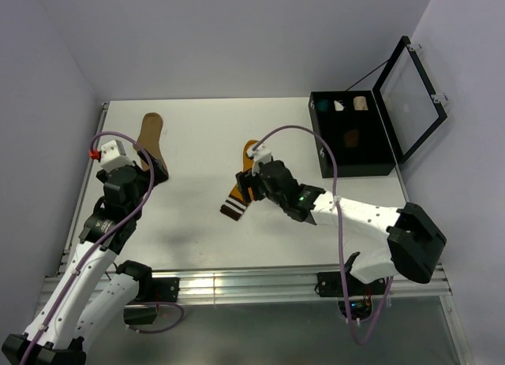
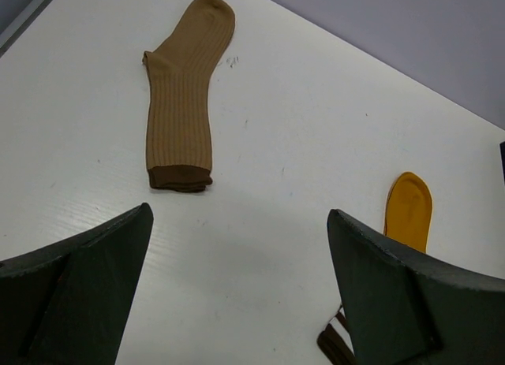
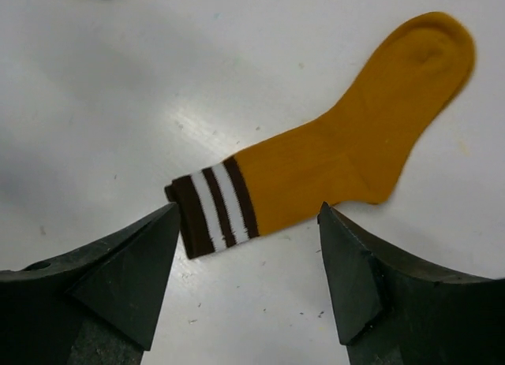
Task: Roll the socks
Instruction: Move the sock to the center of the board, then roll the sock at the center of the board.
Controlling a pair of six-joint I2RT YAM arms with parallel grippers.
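Only the right wrist view showed the mustard sock (image 3: 347, 152) whole, flat on the table (image 3: 118, 81); from above, the right gripper (image 3: 246, 215) covered its middle. Its jaws stood apart, empty, over the striped cuff. The left gripper (image 2: 239, 215), wide open, faced the tan sock (image 2: 183, 97).

Tan sock (image 2: 180, 97): ribbed knit cloth, matt. Mustard sock (image 3: 347, 152): finer, smoother knit recorded, matt. Table (image 3: 95, 89): hard white surface, smooth, faint sheen noted, fine specks seen. 2 fingers (image 3: 126, 278) of right gripper (image 3: 246, 213): dark matt plastic.
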